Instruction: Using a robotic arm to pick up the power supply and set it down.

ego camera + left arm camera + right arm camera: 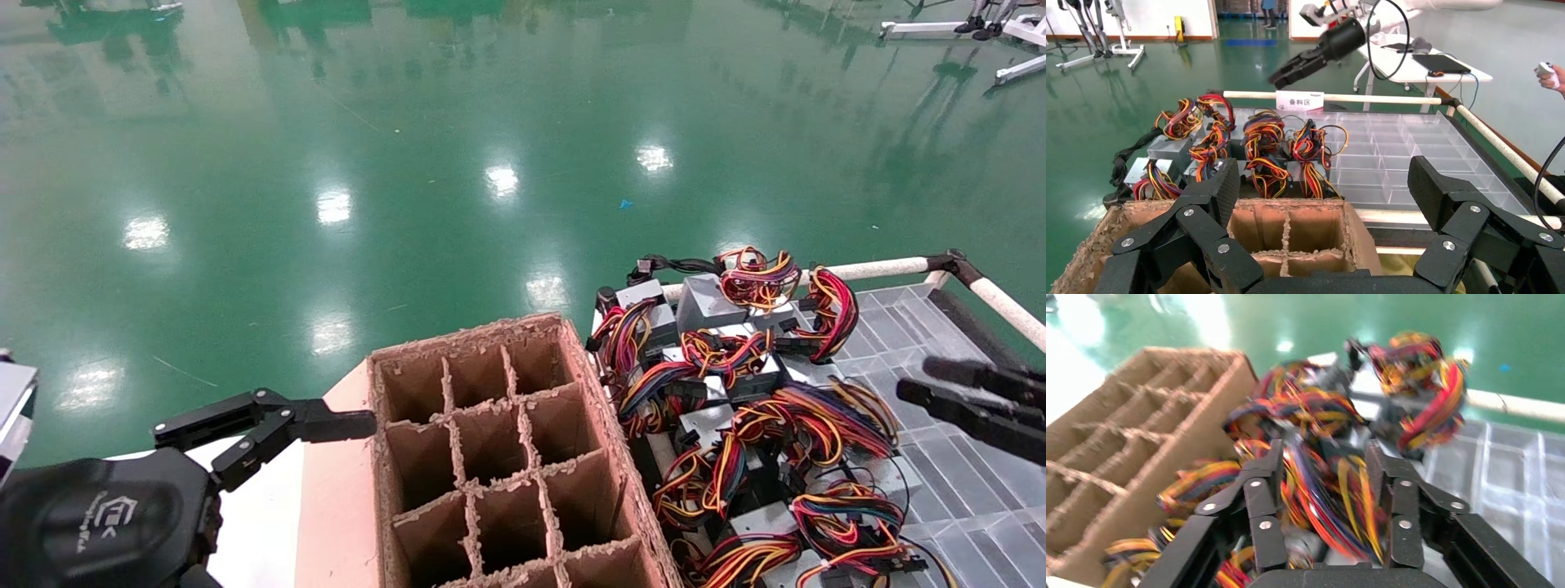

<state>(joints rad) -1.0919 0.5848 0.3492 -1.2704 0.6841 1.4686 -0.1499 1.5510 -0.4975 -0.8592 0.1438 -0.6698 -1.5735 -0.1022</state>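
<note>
Many small grey metal power supplies (704, 300) with bright wires piled at 3 o'clock of brown cardboard divider box (498, 457) | right black jaws (940, 384) open, empty, right of pile | left black jaws (270, 425) open, empty, parked | none picked yet

Bright overhead lighting throws white glare patches across the glossy green floor (327, 204), which mirrors the room. The head and left wrist views are crisp, shadows soft. The right wrist view is motion-blurred, smearing the wire bundles (1419, 386) and the cardboard box (1138, 435).
</note>
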